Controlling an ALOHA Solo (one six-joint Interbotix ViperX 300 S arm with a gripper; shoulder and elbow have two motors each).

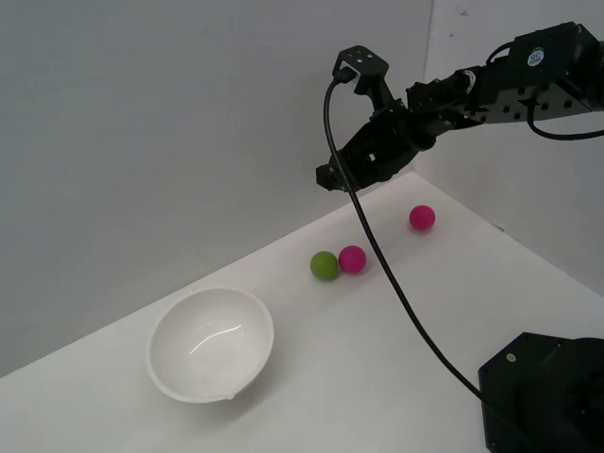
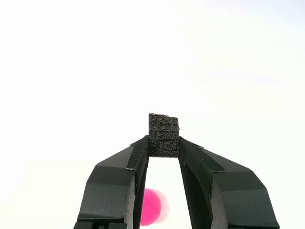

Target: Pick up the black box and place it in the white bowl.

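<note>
Wrist view shows the pincer [image 2: 164, 145] clamped on the black box [image 2: 164, 135], the little cube pinched between both fingertips [image 2: 139, 155], with a pink ball [image 2: 153, 207] blurred on the tabletop [image 2: 71, 71] below. From the exterior view, the arm holds the pincer [image 1: 330, 176] up in the air above the balls. A green ball [image 1: 324, 265] touches a pink one [image 1: 352, 259]; another pink ball [image 1: 422, 218] sits apart. The white bowl [image 1: 210, 344] rests well away, toward the exterior view's left.
</note>
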